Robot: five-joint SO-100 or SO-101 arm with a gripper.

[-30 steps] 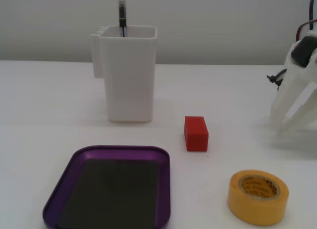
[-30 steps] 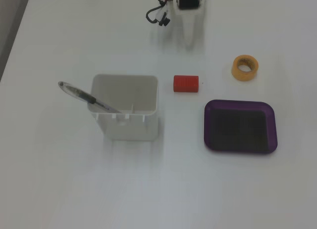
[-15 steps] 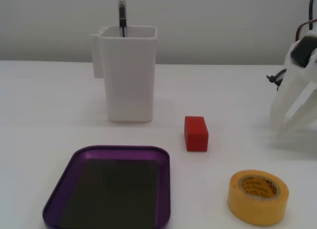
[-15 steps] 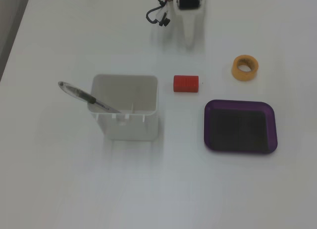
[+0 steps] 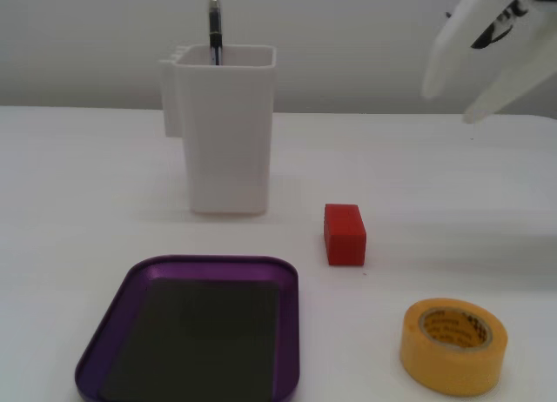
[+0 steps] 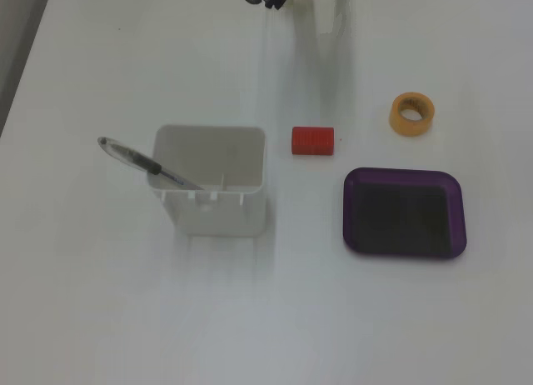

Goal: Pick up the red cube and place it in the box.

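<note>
With the white gripper point(image 5: 457, 93) raised and parted, holding nothing, you lower it squarely over the red cube point(image 5: 345, 234) lying between white pen holder point(image 5: 224, 132) and purple box point(image 5: 139, 291), jaws spanning its narrow sides.

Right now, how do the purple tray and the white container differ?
The purple tray is shallow and lies flat; the white container is tall and stands upright. The tray has a purple rim with a dark floor; the container is plain white all over. The tray is empty; the container holds a pen leaning against its rim. Both are open-topped, roughly rectangular, and rest on the white table.
</note>
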